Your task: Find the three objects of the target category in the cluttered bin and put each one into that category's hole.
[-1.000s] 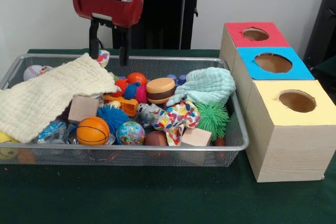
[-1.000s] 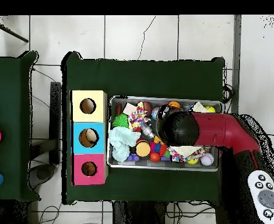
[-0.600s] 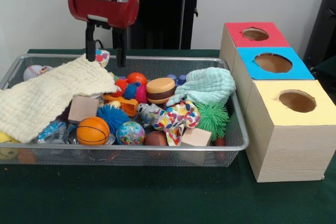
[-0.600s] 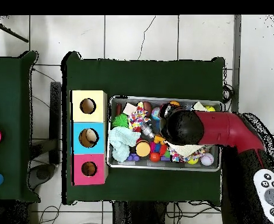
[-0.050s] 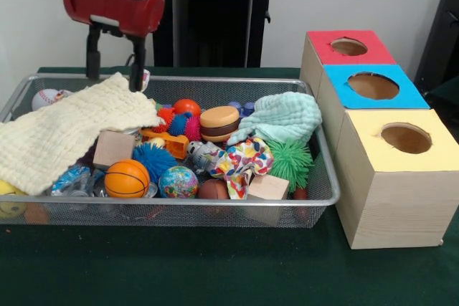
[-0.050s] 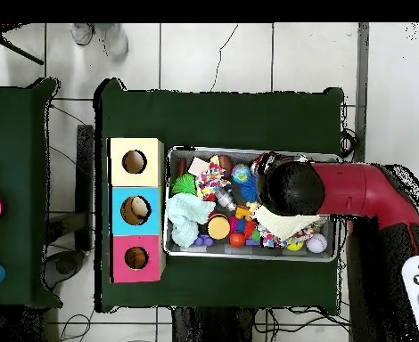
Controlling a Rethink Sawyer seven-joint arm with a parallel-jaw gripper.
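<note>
From the front camera I see a wire mesh bin (image 5: 215, 209) on a green counter (image 5: 215, 270), packed with toys. My pincer (image 5: 115, 69) hangs over the bin's left part, about midway front to back, its two dark fingers (image 5: 136, 66) spread apart with nothing between them. The tips sit just above the upper edge of a cream cloth (image 5: 64, 130) that drapes across the bin's left part. To the right of the bin stands a row of three boxes, each with a round hole on top: a red box (image 5: 348, 48) farthest back, a blue box (image 5: 373, 87) in the middle, a yellow box (image 5: 401, 141) nearest.

The task does not name the category, so I cannot say which three things are wanted. Balls look a likely set: an orange basketball (image 5: 127, 178) and a globe ball (image 5: 178, 182) lie at the bin's front, close to below the pincer, the globe ball a little to its right. A baseball (image 5: 46, 97) peeks out at the back left, well behind the pincer. A mint cloth (image 5: 283, 116) lies toward the right. The cream cloth surely hides more beneath it.

From the overhead camera the red arm (image 6: 356, 191) reaches in from the right, and its black head covers the pincer and much of that end of the bin (image 6: 173, 249). The boxes lie to the left here, so a carry from the bin's far end must cross its whole long axis. I cannot tell the fingers' stance from above.
</note>
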